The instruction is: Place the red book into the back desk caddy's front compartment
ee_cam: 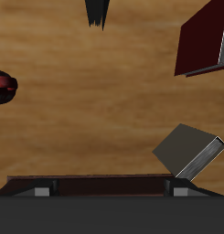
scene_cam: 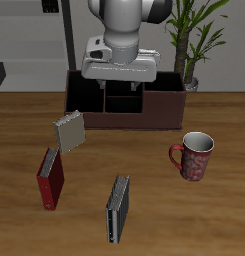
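Observation:
The red book (scene_cam: pixel 51 178) (ee_cam: pixel 205 41) stands leaning on the table, well in front of the back desk caddy (scene_cam: pixel 164 104) and nearer the table's front edge. My gripper (scene_cam: pixel 120 100) (ee_cam: pixel 112 192) hangs open and empty over the middle of the caddy, far from the book. Both fingers (ee_cam: pixel 42 192) show spread wide in the wrist view, just above the caddy's dark wall (ee_cam: pixel 104 186). The back middle compartment lies right under the gripper and is partly hidden by it.
A grey-beige book (scene_cam: pixel 68 131) (ee_cam: pixel 188 151) leans between the red book and the caddy. A black book (scene_cam: pixel 117 208) (ee_cam: pixel 97 11) stands near the front edge. A red patterned mug (scene_cam: pixel 194 155) (ee_cam: pixel 2 87) sits off to the side. A potted plant (scene_cam: pixel 191 40) stands behind the caddy.

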### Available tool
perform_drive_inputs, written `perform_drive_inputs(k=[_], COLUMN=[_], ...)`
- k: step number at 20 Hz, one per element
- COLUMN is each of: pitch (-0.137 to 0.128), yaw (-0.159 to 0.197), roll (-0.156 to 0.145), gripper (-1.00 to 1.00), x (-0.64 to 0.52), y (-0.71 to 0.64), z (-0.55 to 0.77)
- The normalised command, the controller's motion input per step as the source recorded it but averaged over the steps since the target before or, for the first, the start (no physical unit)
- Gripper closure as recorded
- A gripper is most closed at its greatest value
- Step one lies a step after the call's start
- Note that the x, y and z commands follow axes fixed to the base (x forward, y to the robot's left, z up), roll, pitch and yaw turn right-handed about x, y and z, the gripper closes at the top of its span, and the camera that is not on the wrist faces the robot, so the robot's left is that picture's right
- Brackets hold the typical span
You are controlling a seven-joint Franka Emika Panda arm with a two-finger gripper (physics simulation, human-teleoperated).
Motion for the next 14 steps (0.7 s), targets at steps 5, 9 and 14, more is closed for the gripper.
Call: perform_drive_inputs(k=[5, 9, 14], pitch=[0.005, -0.029, -0.023], yaw=[0.015, 0.057, 0.052], roll=[-0.004, -0.033, 0.017], gripper=[-1.0, -1.0, -1.0], x=[0.07, 0.16, 0.24], y=[0.0, -0.2, -0.29], z=[0.0, 0.09, 0.19])
